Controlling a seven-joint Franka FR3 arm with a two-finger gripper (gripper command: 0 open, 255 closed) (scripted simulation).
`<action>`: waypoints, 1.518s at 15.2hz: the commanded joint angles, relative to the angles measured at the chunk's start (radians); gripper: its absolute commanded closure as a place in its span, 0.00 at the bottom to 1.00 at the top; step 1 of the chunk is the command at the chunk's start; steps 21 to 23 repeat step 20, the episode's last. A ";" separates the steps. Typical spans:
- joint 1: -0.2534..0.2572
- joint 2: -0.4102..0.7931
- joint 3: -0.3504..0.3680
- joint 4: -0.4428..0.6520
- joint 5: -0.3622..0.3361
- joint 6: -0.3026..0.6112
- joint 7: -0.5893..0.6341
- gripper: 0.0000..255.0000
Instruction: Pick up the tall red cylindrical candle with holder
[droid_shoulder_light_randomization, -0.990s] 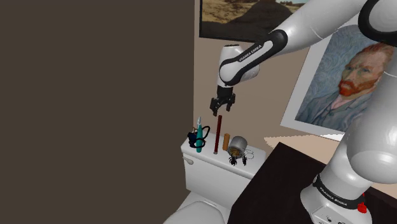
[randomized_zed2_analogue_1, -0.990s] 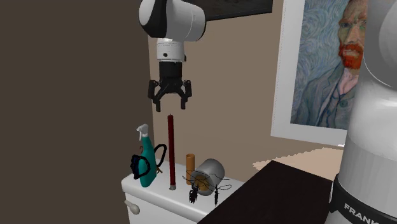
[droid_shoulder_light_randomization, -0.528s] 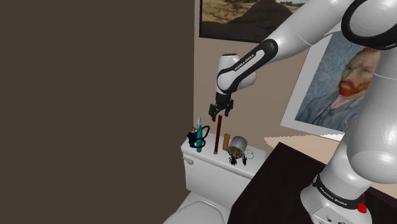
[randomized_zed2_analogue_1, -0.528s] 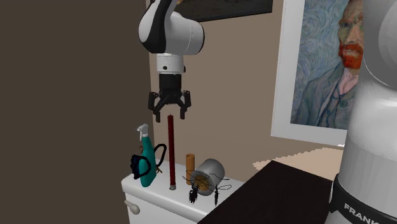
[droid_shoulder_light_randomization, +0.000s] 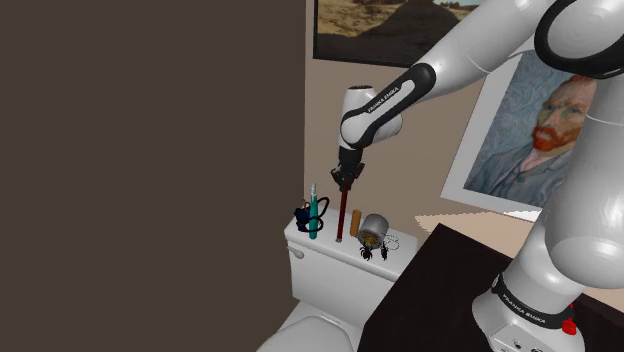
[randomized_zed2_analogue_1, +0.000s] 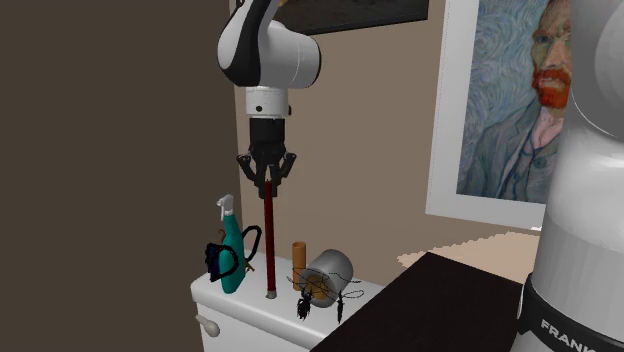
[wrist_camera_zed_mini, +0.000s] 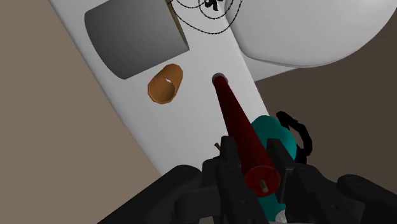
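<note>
The tall dark red candle (droid_shoulder_light_randomization: 343, 215) stands upright in its small holder on the white toilet tank lid (droid_shoulder_light_randomization: 325, 256). My black gripper (droid_shoulder_light_randomization: 345, 181) hangs straight down over it, fingers closed around its top end. In the second exterior view the gripper (randomized_zed2_analogue_1: 268, 183) clasps the top of the candle (randomized_zed2_analogue_1: 270, 245), whose base still rests on the lid (randomized_zed2_analogue_1: 250, 300). Looking along the hand, the candle (wrist_camera_zed_mini: 236, 118) runs from between the fingers down to the lid (wrist_camera_zed_mini: 191, 130); the gripper (wrist_camera_zed_mini: 254, 167) is shut on it.
A teal spray bottle (randomized_zed2_analogue_1: 231, 255) stands close beside the candle. On the other side are a short orange cylinder (randomized_zed2_analogue_1: 298, 258), a grey can on its side (randomized_zed2_analogue_1: 328, 272) and a black wiry object (randomized_zed2_analogue_1: 320, 300). The dark stand top (droid_shoulder_light_randomization: 430, 290) lies nearby.
The gripper came down over the candle's top with fingers spread, then shut on it. The candle has not moved.
</note>
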 joint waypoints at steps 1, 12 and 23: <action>0.000 0.001 0.001 -0.001 0.000 0.000 0.000 1.00; 0.002 -0.085 -0.005 0.031 -0.021 -0.116 0.016 1.00; 0.003 -0.134 -0.006 0.062 -0.032 -0.196 0.026 1.00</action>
